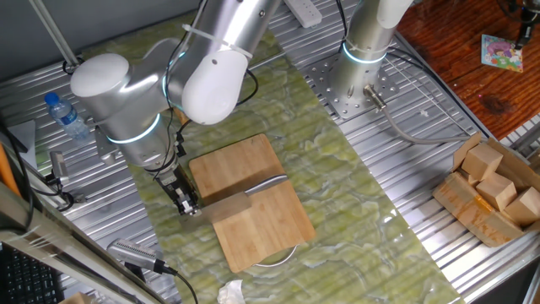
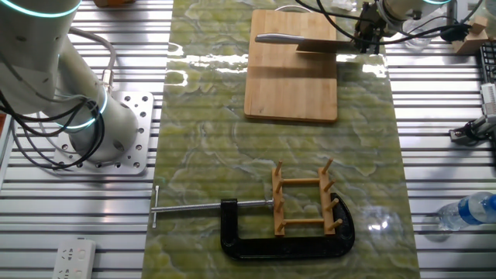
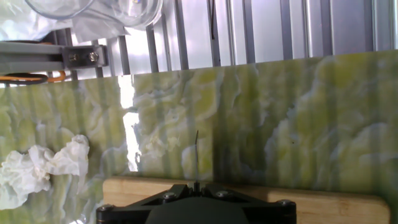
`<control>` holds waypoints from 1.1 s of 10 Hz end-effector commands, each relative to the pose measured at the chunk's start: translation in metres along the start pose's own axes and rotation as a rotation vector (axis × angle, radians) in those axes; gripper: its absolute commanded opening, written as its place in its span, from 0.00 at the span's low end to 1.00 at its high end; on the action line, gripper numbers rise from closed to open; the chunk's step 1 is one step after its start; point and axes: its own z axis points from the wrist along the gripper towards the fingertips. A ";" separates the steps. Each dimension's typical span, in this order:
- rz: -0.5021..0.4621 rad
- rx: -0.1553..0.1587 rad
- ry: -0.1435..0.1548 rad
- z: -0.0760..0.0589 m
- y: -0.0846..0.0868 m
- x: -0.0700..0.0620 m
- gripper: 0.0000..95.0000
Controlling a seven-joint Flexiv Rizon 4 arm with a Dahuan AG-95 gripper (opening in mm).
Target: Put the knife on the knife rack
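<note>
From the other fixed view: one small light-wood peg rack [image 2: 304, 204] held in a black clamp [image 2: 287, 236] — beyond, one all-steel grey cleaver [image 2: 310, 43] above the bamboo cutting board [image 2: 291, 77], blade end clamped in the black two-finger gripper [image 2: 364, 36], fingertips hard to make out.

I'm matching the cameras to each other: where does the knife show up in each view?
One fixed view: the knife is held above the cutting board, centre-left.
The other fixed view: knife at top centre, above the same board.
Hand view: knife not identifiable; only the board's edge shows.
Shared landmark: the cutting board.
</note>
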 end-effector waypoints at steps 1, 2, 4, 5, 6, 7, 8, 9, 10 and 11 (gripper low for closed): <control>0.000 -0.002 -0.003 0.002 0.001 0.000 0.00; 0.001 -0.002 -0.004 0.002 0.001 0.000 0.00; 0.002 -0.001 -0.006 0.002 0.001 0.000 0.00; 0.001 0.000 -0.006 0.002 0.001 0.000 0.00; 0.001 0.001 -0.007 0.002 0.001 0.000 0.00; 0.001 0.002 -0.007 0.002 0.001 0.000 0.00; 0.001 0.003 -0.008 0.002 0.001 0.000 0.00; 0.001 0.004 -0.008 0.002 0.001 0.000 0.00; -0.005 0.009 -0.009 0.001 0.001 0.000 0.00; -0.007 0.010 -0.008 0.001 0.001 0.000 0.20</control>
